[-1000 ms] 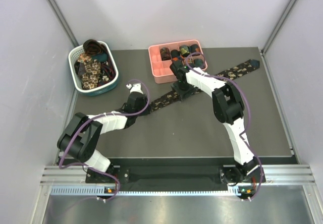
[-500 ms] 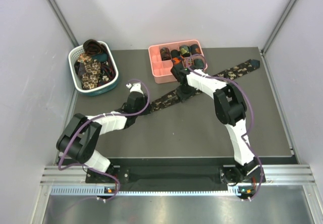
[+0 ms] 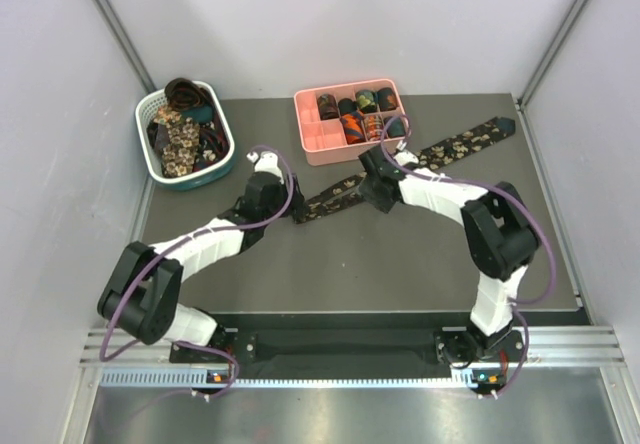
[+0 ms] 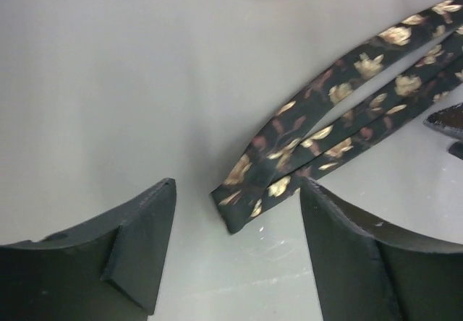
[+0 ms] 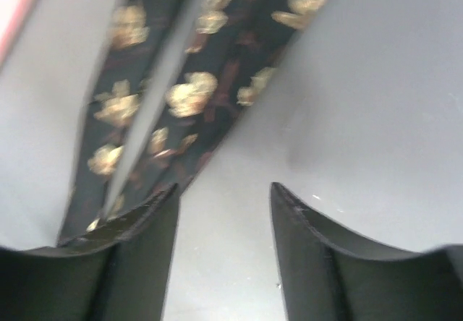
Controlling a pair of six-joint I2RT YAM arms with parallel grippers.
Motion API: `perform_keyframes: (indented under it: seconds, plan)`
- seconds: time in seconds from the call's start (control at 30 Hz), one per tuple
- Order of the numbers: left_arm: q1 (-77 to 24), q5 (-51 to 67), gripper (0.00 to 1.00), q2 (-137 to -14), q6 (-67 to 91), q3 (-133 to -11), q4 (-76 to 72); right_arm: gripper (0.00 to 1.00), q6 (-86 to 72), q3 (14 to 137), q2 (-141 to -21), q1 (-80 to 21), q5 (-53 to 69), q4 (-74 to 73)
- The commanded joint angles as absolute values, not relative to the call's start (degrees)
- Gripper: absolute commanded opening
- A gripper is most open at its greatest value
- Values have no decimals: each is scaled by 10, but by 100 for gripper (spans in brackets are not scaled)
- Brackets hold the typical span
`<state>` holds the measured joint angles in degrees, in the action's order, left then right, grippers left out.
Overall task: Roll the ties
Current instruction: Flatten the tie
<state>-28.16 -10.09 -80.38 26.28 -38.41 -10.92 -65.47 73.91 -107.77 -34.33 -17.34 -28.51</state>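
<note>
One of the ties (image 3: 450,149), dark with beige flowers, lies diagonally across the table from the far right toward the middle. Its near end is folded back on itself, showing two layers in the left wrist view (image 4: 325,118). My left gripper (image 3: 278,204) is open, and the folded tip lies on the table right at its fingertips (image 4: 237,185), held by neither. My right gripper (image 3: 372,192) stands open over the tie's middle. In its wrist view the table shows bare between its fingers (image 5: 224,187), and the tie (image 5: 210,90) runs off past the left finger.
A pink divided tray (image 3: 320,144) behind the tie holds several coiled ties (image 3: 365,99). A white-and-teal basket (image 3: 226,124) at the far left holds more ties. Grey walls close in both sides, and a metal rail runs along the near edge.
My left gripper has opened and let go of the tie's folded end. The right gripper shut, reopened and shifted a little right along the tie, its elbow swinging out to the right.
</note>
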Motion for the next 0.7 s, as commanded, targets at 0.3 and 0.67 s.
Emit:
perform_keyframes:
  seconds: [0.3,0.67]
  plan:
    - [-280,82,64,-1028,115,-655,40,30,-483,589,-931,-341,-136,-26]
    - [-286,139,65,-1179,85,-830,108,10,-432,462,-824,-333,-122,74]
